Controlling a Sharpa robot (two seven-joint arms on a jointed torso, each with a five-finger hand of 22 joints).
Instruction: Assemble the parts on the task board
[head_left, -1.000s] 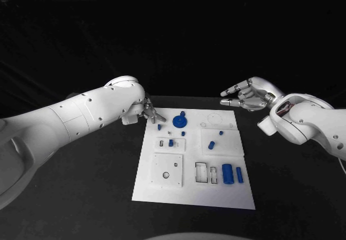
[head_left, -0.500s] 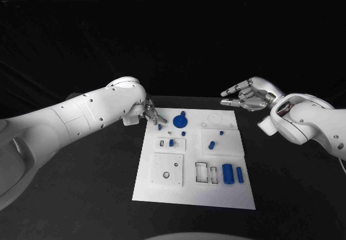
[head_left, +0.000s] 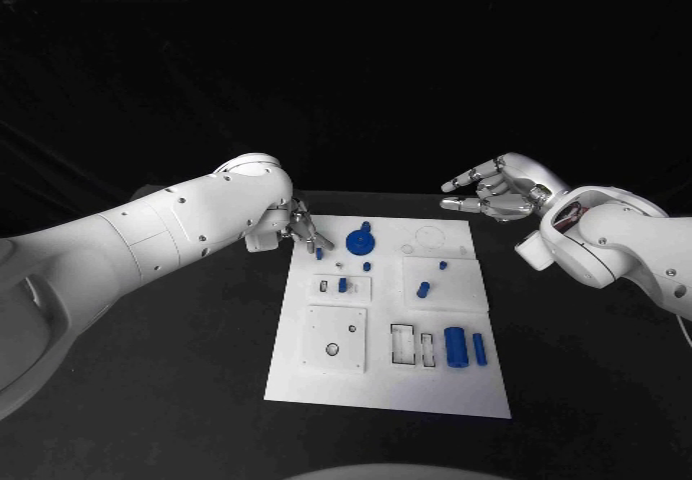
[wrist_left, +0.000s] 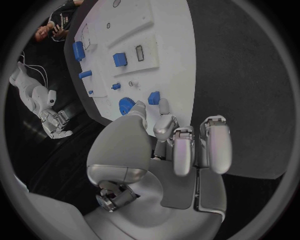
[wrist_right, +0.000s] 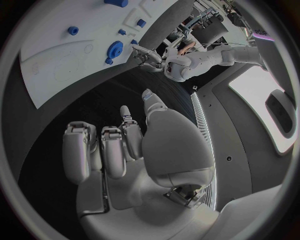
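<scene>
A white task board (head_left: 433, 395) lies lengthwise in the middle of a black worktop (head_left: 173, 380), with wide bare worktop along both of its long sides and in front of its near edge. The small blue parts sit on the board: a round blue gear (head_left: 359, 240) near the far left corner, small pegs (head_left: 368, 267) just below it, a short peg (head_left: 423, 290) near the centre, and two blue cylinders (head_left: 457, 347) lying side by side toward the near right.

The left arm reaches in over the worktop, and the left hand (head_left: 299, 226) hangs at the board's far left corner, fingers pointing down toward the board beside the gear. In the left wrist view its fingers (wrist_left: 216, 145) are partly curled and apart, grasping nothing, fingertips just above the board's edge.

The right hand (head_left: 498, 192) hovers beyond the board's far right corner, well apart from the parts, fingers loosely curled and spread, released and empty.
</scene>
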